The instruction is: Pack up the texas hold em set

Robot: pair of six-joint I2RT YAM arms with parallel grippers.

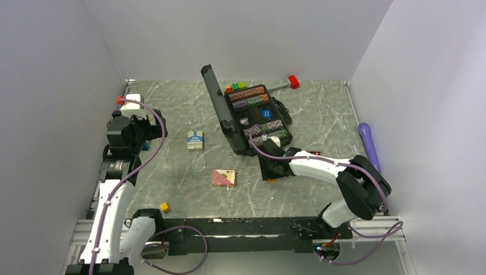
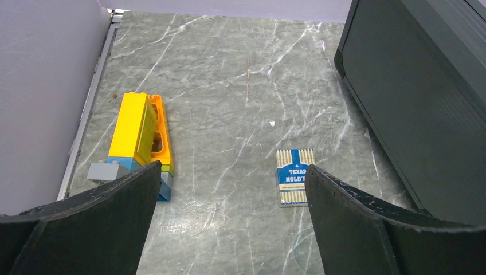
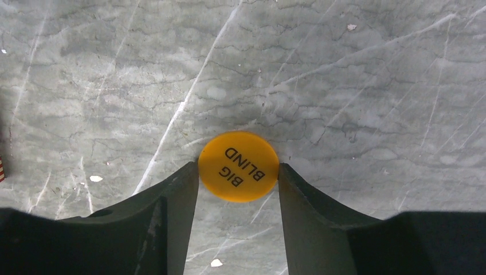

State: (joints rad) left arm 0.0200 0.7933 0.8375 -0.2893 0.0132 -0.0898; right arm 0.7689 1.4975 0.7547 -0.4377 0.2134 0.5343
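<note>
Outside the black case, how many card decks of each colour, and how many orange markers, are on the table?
blue-white card deck: 1
pink card deck: 1
orange marker: 1
Total: 3

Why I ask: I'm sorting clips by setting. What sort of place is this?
Probably a robot test cell: plain pale walls box in a grey marble-patterned tabletop, and two white-and-black robot arms stand on a black rail at its near edge.
</note>
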